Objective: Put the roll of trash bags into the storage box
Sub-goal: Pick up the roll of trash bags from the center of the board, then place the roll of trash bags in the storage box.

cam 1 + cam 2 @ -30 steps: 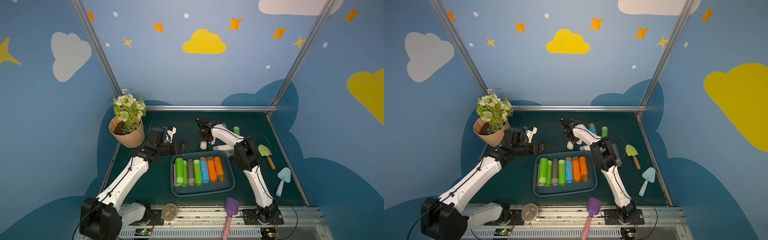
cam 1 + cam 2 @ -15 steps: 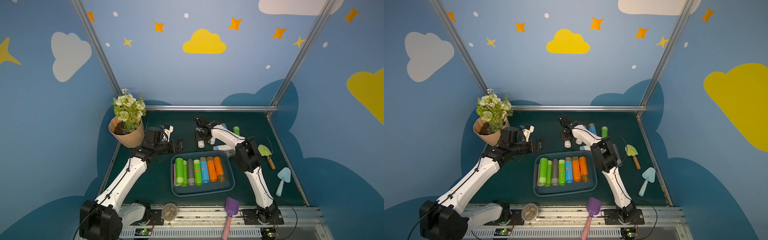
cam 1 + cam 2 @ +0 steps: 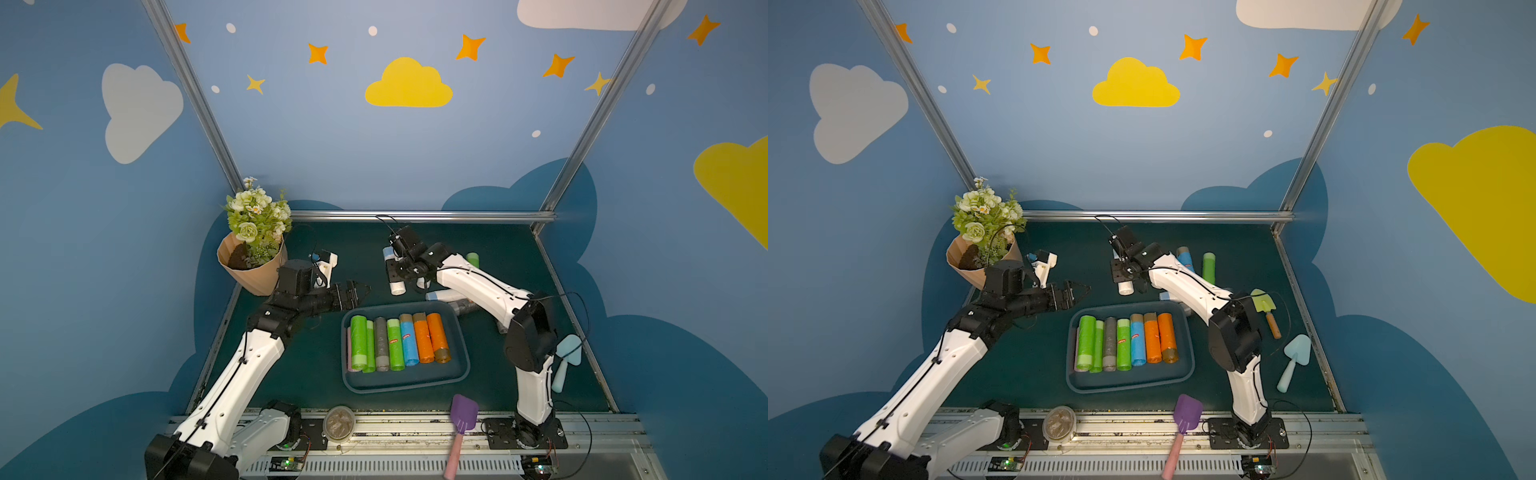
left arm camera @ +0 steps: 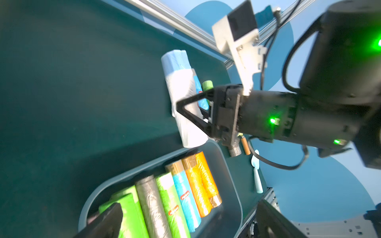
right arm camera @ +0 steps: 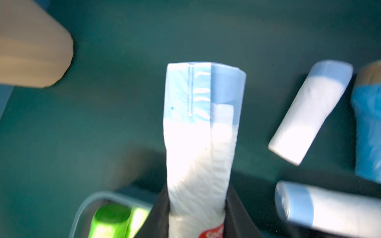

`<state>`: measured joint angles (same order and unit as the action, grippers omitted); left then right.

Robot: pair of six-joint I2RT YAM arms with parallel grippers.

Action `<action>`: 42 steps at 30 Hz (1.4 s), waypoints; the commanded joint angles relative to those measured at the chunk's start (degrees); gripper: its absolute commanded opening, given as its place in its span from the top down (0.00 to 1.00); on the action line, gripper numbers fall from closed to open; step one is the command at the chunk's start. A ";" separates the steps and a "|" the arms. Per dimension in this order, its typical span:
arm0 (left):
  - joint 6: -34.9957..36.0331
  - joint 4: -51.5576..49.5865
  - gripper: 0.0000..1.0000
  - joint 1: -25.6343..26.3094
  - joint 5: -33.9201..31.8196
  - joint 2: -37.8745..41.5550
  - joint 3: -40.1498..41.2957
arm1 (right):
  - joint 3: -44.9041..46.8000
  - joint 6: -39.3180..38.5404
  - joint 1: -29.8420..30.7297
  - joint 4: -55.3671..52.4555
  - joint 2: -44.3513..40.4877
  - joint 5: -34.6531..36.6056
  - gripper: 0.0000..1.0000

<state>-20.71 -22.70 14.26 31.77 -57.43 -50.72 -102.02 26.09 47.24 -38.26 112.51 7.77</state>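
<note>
Clamping a blue-ended roll of trash bags (image 3: 397,286), the right gripper (image 3: 399,272) jaws hold it above the counter (image 3: 316,374) behind the storage box (image 3: 405,385). The left gripper (image 3: 360,291) jaws stand wide apart, empty.

White roll (image 5: 198,144), pale blue band, seemingly red label, dark teal storage box (image 3: 415,377), tan pot (image 3: 253,278)

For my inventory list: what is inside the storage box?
The box holds seven rolls: three green, one grey, one blue, two orange. A pinkish edge shows beside the leftmost green; its rest is covered.
</note>
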 commanded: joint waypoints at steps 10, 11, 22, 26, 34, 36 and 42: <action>-0.47 -14.10 0.00 0.32 -4.37 10.80 8.77 | 17.55 16.13 10.82 2.20 -11.05 -1.23 0.69; -0.30 -13.67 0.00 0.33 -4.37 11.55 9.17 | 18.60 17.35 11.81 2.77 -11.25 -0.99 0.69; -0.52 -15.01 0.00 1.12 -8.04 12.39 9.33 | 29.38 26.16 17.65 13.74 -14.16 0.62 0.69; -0.54 -14.83 0.00 1.55 -9.05 15.41 9.82 | 29.69 27.27 19.40 14.52 -13.52 1.99 0.69; -0.74 -15.71 0.00 2.06 -13.92 19.81 9.73 | 29.53 29.43 20.24 16.59 -11.46 1.60 0.69; -0.76 -15.95 0.00 2.23 -14.37 19.68 9.62 | 29.34 30.02 20.27 16.87 -11.02 1.50 0.69; -0.91 -16.08 0.00 2.48 -14.81 19.57 9.50 | 29.31 30.60 20.26 16.72 -9.87 1.37 0.68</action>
<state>-21.69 -37.67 16.53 18.02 -37.95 -40.88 -71.88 55.72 67.35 -22.50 101.82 8.51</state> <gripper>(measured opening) 0.999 0.323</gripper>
